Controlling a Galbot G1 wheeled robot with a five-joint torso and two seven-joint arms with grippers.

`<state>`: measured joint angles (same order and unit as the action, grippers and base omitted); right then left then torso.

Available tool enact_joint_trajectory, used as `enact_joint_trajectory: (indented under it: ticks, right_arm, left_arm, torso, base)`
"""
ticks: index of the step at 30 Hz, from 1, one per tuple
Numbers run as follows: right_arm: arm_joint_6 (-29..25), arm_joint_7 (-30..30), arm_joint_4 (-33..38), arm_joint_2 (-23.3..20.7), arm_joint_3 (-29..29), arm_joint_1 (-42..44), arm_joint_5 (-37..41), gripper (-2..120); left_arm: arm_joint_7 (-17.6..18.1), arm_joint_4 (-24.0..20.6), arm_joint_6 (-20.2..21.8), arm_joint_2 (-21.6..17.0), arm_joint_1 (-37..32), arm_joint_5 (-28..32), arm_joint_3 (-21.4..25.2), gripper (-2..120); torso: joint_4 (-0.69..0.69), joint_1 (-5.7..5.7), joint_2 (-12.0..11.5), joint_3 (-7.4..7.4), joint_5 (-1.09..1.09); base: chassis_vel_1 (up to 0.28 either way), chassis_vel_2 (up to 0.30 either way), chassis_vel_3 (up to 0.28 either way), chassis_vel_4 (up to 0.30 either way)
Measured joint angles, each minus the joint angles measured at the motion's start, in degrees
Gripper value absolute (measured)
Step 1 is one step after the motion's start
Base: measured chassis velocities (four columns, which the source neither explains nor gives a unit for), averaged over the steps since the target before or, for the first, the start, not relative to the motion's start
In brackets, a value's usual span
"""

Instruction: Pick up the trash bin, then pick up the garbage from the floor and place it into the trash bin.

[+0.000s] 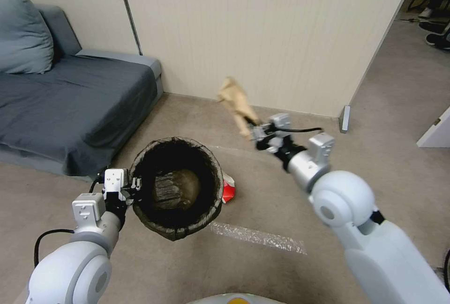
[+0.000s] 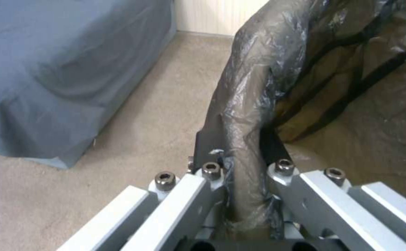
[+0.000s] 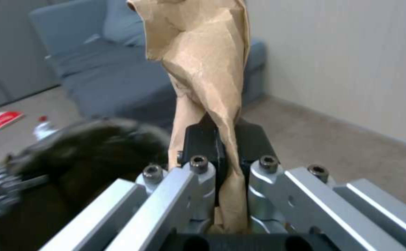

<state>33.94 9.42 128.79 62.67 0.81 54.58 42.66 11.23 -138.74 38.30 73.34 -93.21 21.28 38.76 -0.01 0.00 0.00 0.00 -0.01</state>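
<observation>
The left end effector (image 1: 136,186) was clamped on the near-left rim of the trash bin (image 1: 176,186), its fingers pinching the bag-covered edge and holding the bin off the floor beside the sofa (image 1: 70,102). That film-lined rim looked slippery yet stiff enough to carry. A red-and-white carton (image 1: 228,190) lay on the floor just beyond the bin. To the right, the outstretched right arm's end effector (image 1: 254,131) was closed on the twisted neck of the crumpled brown paper bag (image 1: 236,100), raised near the wall; it seemed light and easily crushed.
</observation>
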Motion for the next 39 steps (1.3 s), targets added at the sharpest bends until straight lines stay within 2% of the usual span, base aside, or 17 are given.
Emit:
enact_joint_trajectory:
  ticks: [3, 7, 12, 19, 22, 24, 26, 28, 29, 31, 33, 34, 36, 37, 39]
  right_arm:
    - [0.13, 0.24, 0.09, -1.14, -5.53, -0.90, -0.26, 1]
    - [0.38, 0.73, 0.05, -1.26, -9.61, -1.42, -0.41, 1]
    - [0.69, 1.20, 0.05, -1.12, -13.74, -2.14, -0.63, 1]
    - [1.51, 2.21, -0.11, -0.38, -16.38, -2.13, -0.72, 2]
    - [1.95, 3.99, -0.27, 0.14, -18.63, -2.30, -0.69, 17]
    - [2.01, 4.66, -0.46, 0.46, -19.17, -2.51, -0.63, 20]
    - [2.09, 5.72, -0.84, 1.40, -19.81, -2.92, -0.30, 33]
    - [2.09, 6.09, -1.01, 1.89, -19.90, -3.14, -0.16, 35]
    - [2.10, 6.34, -1.14, 2.26, -19.94, -3.41, 0.01, 41]
    - [2.10, 6.55, -1.29, 2.66, -19.96, -3.85, 0.23, 44]
    - [2.13, 6.86, -1.44, 3.13, -19.97, -4.71, 0.86, 57]
    - [2.13, 6.86, -1.44, 3.13, -19.97, -4.71, 0.86, 57]
    - [2.13, 7.23, -1.44, 3.31, -19.91, -5.16, 1.42, 65]
    - [2.13, 7.40, -1.40, 3.40, -19.74, -5.23, 1.69, 72]
    - [2.13, 7.70, -1.28, 3.53, -19.46, -5.35, 2.11, 75]
  left_arm:
    - [0.00, 0.00, 0.06, 0.02, 0.07, -0.01, -0.04, 3]
    - [-0.04, 0.00, 0.15, -0.03, 0.16, 0.01, -0.04, 3]
    - [-0.05, 0.00, 0.20, 0.02, 0.29, 0.03, -0.11, 3]
    - [-0.09, 0.00, 0.25, 0.02, 0.38, 0.05, -0.14, 3]
    - [-0.12, 0.00, 0.27, 0.05, 0.51, 0.07, -0.33, 3]
    - [-0.13, 0.00, 0.28, 0.06, 0.54, 0.07, -0.37, 3]
    - [-0.14, 0.00, 0.30, 0.06, 0.56, 0.08, -0.38, 3]
    - [-0.16, 0.00, 0.31, 0.06, 0.56, 0.10, -0.38, 3]
    - [-0.17, 0.00, 0.31, 0.06, 0.56, 0.11, -0.38, 3]
    - [-0.18, 0.00, 0.32, 0.06, 0.57, 0.12, -0.38, 3]
    - [-0.19, 0.00, 0.33, 0.06, 0.58, 0.15, -0.37, 3]
    - [-0.19, 0.00, 0.33, 0.06, 0.58, 0.15, -0.37, 3]
    - [-0.21, -0.01, 0.33, 0.11, 0.55, 0.18, -0.35, 3]
    - [-0.22, -0.02, 0.33, 0.11, 0.51, 0.18, -0.30, 3]
    - [-0.22, -0.03, 0.33, 0.11, 0.46, 0.19, -0.25, 3]
  torso:
    - [0.01, 0.00, 0.00, 0.00, 0.01]
    - [0.01, 0.00, 0.00, 0.00, 0.01]
    - [0.01, 0.00, 0.00, 0.00, 0.00]
    - [0.01, 0.00, 0.00, 0.00, 0.01]
    - [0.00, 0.00, 0.00, 0.00, 0.01]
    - [0.01, 0.00, 0.00, 0.00, 0.01]
    - [0.01, 0.00, 0.00, 0.00, 0.01]
    - [0.01, 0.00, 0.00, 0.00, 0.00]
    - [0.01, 0.00, 0.00, 0.00, 0.00]
    - [0.01, 0.00, 0.00, 0.00, 0.01]
    - [0.01, 0.00, 0.00, 0.00, 0.01]
    - [0.01, 0.00, 0.00, 0.00, 0.01]
    - [0.01, 0.00, 0.00, 0.00, 0.01]
    - [0.01, 0.00, 0.00, 0.00, 0.01]
    - [0.01, 0.00, 0.00, 0.00, 0.01]
  base:
    - [0.000, 0.000, 0.000, 0.000]
    - [0.000, 0.000, 0.000, 0.000]
    - [0.000, 0.000, 0.000, 0.000]
    - [0.000, 0.000, 0.000, 0.000]
    - [0.000, 0.000, 0.000, 0.000]
    - [0.000, 0.000, 0.000, 0.000]
    - [0.000, 0.000, 0.000, 0.000]
    - [0.000, 0.000, 0.000, 0.000]
    - [0.000, 0.000, 0.000, 0.000]
    - [0.000, 0.000, 0.000, 0.000]
    - [0.000, 0.000, 0.000, 0.000]
    - [0.000, 0.000, 0.000, 0.000]
    - [0.000, 0.000, 0.000, 0.000]
    - [0.000, 0.000, 0.000, 0.000]
    - [0.000, 0.000, 0.000, 0.000]
